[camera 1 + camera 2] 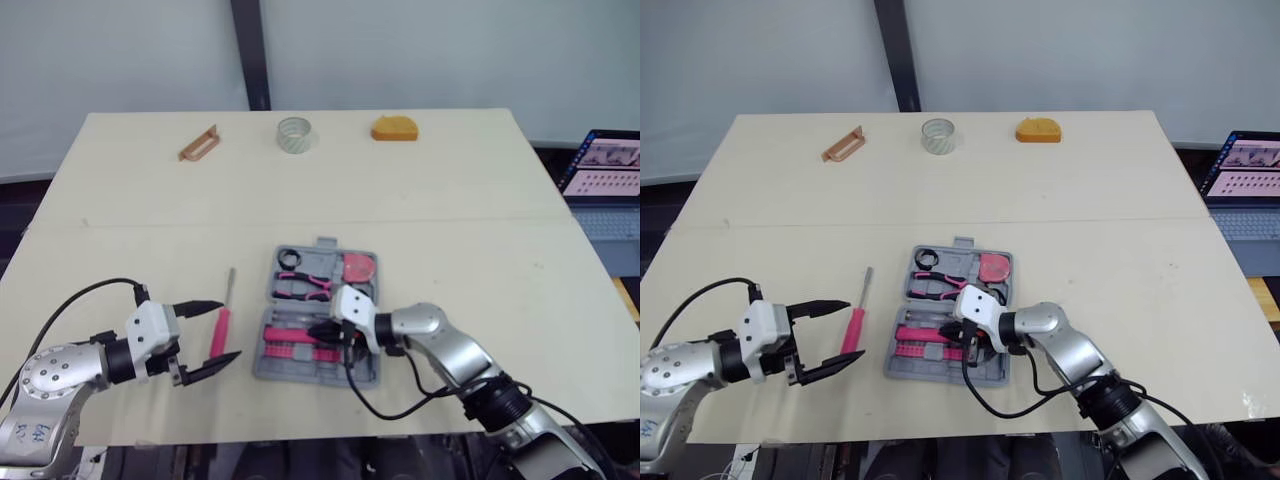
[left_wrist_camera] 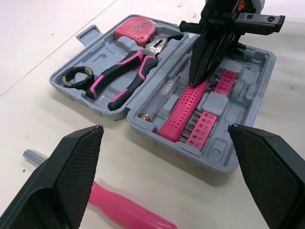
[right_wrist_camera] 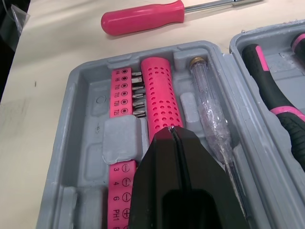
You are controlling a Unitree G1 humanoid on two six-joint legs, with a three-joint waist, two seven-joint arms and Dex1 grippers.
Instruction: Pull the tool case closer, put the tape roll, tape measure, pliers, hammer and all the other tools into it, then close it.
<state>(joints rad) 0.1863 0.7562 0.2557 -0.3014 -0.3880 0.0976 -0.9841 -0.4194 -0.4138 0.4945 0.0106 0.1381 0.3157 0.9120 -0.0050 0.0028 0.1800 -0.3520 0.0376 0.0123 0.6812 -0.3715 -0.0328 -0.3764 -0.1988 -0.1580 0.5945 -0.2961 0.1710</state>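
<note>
Tool case (image 2: 102, 57): grey, lying open on the near middle of the table (image 1: 480, 200), both halves flat, between the two arms.
Far half of the case: black-and-pink pliers (image 2: 128, 71) lie in their moulded slot, a pink tape measure (image 2: 136, 25) sits in the corner next to the plier jaws, and a black ring (image 2: 85, 72) sits at the handle end.
Near half of the case: the hammer with its pink perforated handle (image 3: 162, 95), a pink strip of bits (image 3: 119, 95) beside it, and a clear-handled tester screwdriver (image 3: 209, 109) along the hinge side.
Right gripper (image 1: 320, 330): reaches into the near half, its two fingers pressed together into one point with nothing seen between them. The tip is at the end of the perforated handle.
Left gripper (image 1: 230, 329): high over the table just left of the case, jaws spread wide and holding nothing.
Pink screwdriver (image 1: 223, 318): flat on the table left of the case, outside it, with the handle lying below the left fingers and the metal shaft pointing away from the robot.
Far edge of the table: a clear tape roll (image 1: 296, 147) in the middle, an orange-yellow bread-slice-shaped thing to its right, and a brown handle-shaped tool (image 1: 198, 143) to its left, all well apart from the case.
Off the table, right: an open laptop (image 1: 605, 165).
</note>
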